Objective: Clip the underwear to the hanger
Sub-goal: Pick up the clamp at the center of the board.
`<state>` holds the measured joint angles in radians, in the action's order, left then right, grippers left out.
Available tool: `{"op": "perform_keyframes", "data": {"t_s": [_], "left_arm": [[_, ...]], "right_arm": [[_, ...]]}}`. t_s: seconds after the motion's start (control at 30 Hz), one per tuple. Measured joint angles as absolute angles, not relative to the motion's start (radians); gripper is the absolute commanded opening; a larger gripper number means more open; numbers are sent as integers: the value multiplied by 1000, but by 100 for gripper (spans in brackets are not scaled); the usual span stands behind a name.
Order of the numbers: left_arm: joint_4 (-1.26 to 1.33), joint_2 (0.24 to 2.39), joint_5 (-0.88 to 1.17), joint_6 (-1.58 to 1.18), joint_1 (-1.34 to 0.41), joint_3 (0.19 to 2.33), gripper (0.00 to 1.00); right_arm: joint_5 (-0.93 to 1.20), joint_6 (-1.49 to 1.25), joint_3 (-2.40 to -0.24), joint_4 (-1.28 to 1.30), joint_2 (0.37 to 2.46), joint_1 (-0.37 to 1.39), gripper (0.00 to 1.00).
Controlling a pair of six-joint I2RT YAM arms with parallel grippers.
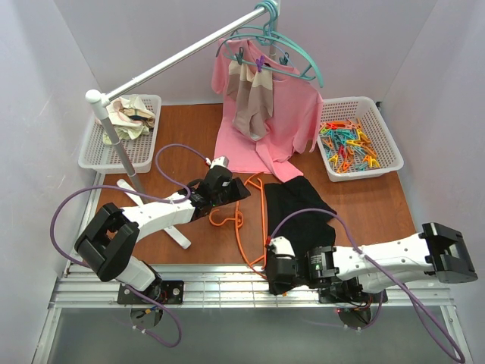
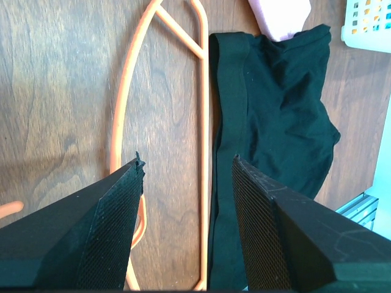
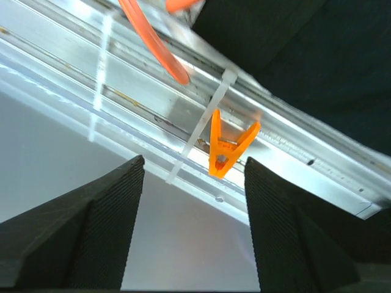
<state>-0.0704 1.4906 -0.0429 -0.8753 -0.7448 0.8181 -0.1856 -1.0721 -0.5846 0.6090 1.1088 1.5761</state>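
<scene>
L gripper [image 2: 187, 166]: ribbed black pads spread wide, nothing pinched, hovering over hanger [image 2: 204, 122], which is thin orange plastic lying flat on wood-grain table [image 2: 61, 91]. R gripper [image 3: 194, 166]: pads likewise apart, empty, past hanger's near end, above grooved aluminium rail [image 3: 293, 152] w/ small orange V-shaped clothespin [image 3: 229, 146] lying on it. Underwear [image 2: 281, 110]: soft black cloth, crumpled, just right of hanger, waistband edge against its straight bar.
</scene>
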Motion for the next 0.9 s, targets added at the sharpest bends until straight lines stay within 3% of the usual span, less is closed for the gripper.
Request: {"op": "perform_keyframes", "data": {"t_s": [0.27,0.5,0.9], "left_arm": [[-76,1491,-36,-868,-747,816,52],[-79,1491,-29,-855,-747,804,52],[-78,1490,-17,-846,-748,804,52]], "right_arm": [[-221,-1218,-586,604,1245,1675,44],[-261,-1303,-585,598,1246,1689,26],[-283,-1364,-584,599,1269,1691,18]]}}
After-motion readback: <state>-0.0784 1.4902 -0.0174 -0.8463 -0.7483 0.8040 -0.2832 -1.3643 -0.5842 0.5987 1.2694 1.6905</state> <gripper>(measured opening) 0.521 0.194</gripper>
